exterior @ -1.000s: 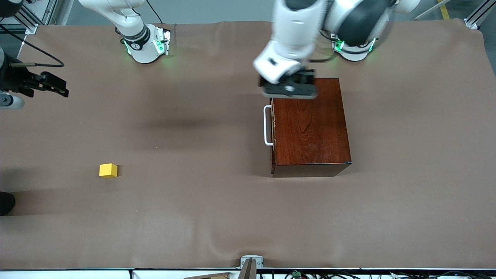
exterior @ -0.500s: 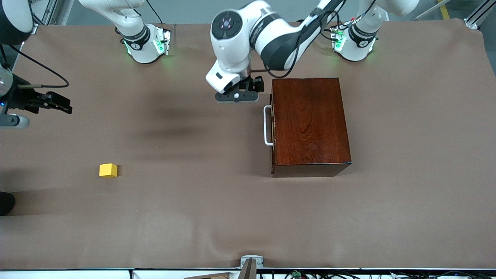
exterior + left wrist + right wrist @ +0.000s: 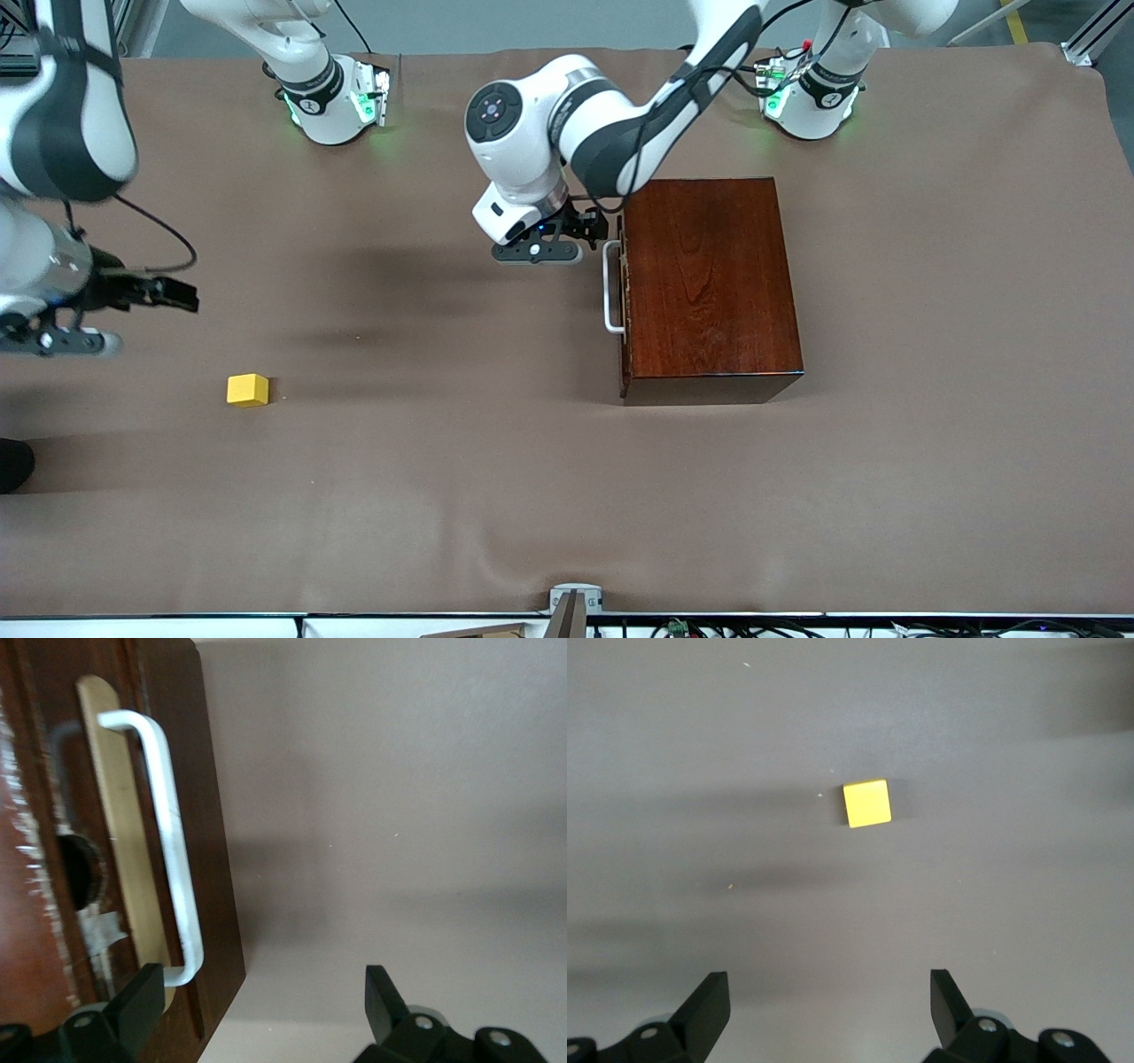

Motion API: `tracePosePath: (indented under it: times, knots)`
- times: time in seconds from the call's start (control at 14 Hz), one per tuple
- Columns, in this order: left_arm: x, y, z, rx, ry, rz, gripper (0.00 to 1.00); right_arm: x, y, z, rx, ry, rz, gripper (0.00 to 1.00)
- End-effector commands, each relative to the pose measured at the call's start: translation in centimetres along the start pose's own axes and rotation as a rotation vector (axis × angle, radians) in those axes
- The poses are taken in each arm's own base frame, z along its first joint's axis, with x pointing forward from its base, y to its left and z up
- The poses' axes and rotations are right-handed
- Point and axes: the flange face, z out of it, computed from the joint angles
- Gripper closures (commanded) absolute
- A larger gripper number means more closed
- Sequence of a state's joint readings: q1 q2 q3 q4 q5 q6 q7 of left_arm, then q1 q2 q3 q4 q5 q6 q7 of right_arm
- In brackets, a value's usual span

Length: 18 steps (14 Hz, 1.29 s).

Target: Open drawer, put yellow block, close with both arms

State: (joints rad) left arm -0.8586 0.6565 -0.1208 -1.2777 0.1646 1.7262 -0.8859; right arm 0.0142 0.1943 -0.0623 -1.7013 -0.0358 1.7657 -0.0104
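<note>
The dark reddish-brown wooden box stands toward the left arm's end of the table. Its drawer is shut, and the white bar handle faces the right arm's end. My left gripper is open in front of the drawer, by the handle's end farther from the camera. In the left wrist view, one finger sits beside the handle, and nothing is between the jaws of the gripper. The yellow block lies on the table. My right gripper is open over bare table, apart from the block.
A brown cloth covers the table. The two green-lit arm bases stand along the edge farthest from the camera. A small metal bracket sits at the table's front edge.
My left gripper has come off the box's top corner and down in front of the drawer, beside the handle. My right gripper has moved toward the yellow block.
</note>
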Motion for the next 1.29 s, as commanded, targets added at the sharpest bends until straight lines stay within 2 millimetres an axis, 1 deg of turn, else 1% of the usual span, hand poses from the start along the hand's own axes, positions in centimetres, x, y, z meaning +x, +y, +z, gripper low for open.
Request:
tracePosePath:
  times: [0.0,0.14,0.29,0.36,0.43,0.5,0.64,0.71,0.86,1.0,1.21]
  knots:
    - [0.2,0.7,1.7,0.05,0.0,0.045,0.0,0.3,0.3,2.5,0.009,0.01,0.008,0.0]
    - [0.4,0.3,2.5,0.073,-0.015,0.044,0.0,0.6,1.1,4.5,0.01,0.035,0.02,0.0]
    - [0.9,-0.2,3.3,0.116,0.006,0.05,0.0,1.2,1.4,7.0,0.01,0.055,0.02,0.0]
    - [1.1,-0.3,4.4,0.154,0.009,0.056,0.0,1.6,1.8,7.9,0.01,0.052,0.025,0.0]
    - [1.2,-0.2,5.3,0.175,0.011,0.061,0.0,1.8,1.8,8.6,0.008,0.046,0.024,0.0]
    - [1.4,-0.3,5.7,0.18,0.007,0.058,0.0,2.1,1.7,9.0,0.009,0.055,0.025,0.0]
    - [2.1,-0.8,6.6,0.186,-0.003,0.043,0.0,2.7,1.9,10.5,0.007,0.058,0.024,0.0]
    - [2.7,-1.4,6.8,0.188,-0.006,0.026,0.0,3.0,1.9,11.1,0.006,0.061,0.024,0.0]
    - [3.0,-1.6,6.7,0.183,-0.004,0.017,0.0,3.7,1.8,12.4,0.005,0.072,0.023,0.0]
    - [3.0,-1.5,6.4,0.169,0.0,-0.006,0.0,4.6,2.2,14.7,0.003,0.087,0.027,0.0]
    - [3.1,-0.3,5.9,0.11,0.047,-0.034,0.0,5.4,2.8,16.4,0.001,0.097,0.032,0.0]
